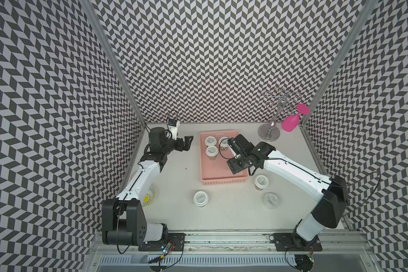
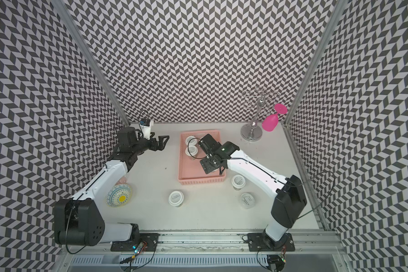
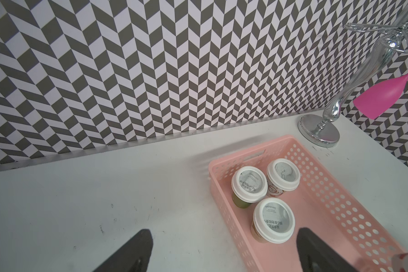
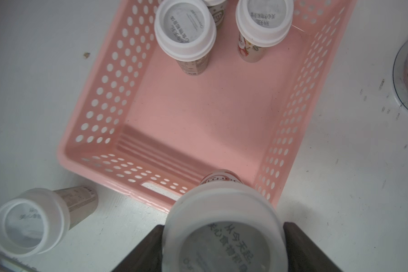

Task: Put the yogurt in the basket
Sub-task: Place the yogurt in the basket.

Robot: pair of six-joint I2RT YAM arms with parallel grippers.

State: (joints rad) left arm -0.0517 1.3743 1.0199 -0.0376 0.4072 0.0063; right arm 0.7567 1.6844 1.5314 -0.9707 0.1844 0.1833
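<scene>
The right tool [image 4: 223,247] is closed part-way round a yogurt tub [image 4: 224,226]. One dark finger [image 4: 146,249] presses on each side just under the tub's white lid. The tub is upright, lid up, over the end of the basket [image 4: 108,99] that has the slot handle. I cannot tell whether its base touches the basket floor. In both top views this tool [image 1: 234,166] sits just right of centre and hides the tub it holds.

The basket lies in the middle of the frame on the white bench [image 1: 222,212]. A group of three tubs [image 1: 211,151] stands upright and close together at its upper end.

Three others stand on the bench outside the basket. The near tub [image 1: 261,181] is just right of the basket's lower right corner. The translucent tub [image 1: 271,200] is below that one. The lone tub [image 1: 200,198] is below the basket's lower left corner, apart from it.

The left tool [image 1: 187,142] hovers left of the basket's upper left corner, jaws spread wide and holding nothing.

At lower left a patterned bowl [image 2: 118,196] sits beside the left arm. At upper right stands a chrome stand [image 1: 269,134], with a pink glass [image 1: 290,122] tilted beside it, foot uppermost.
</scene>
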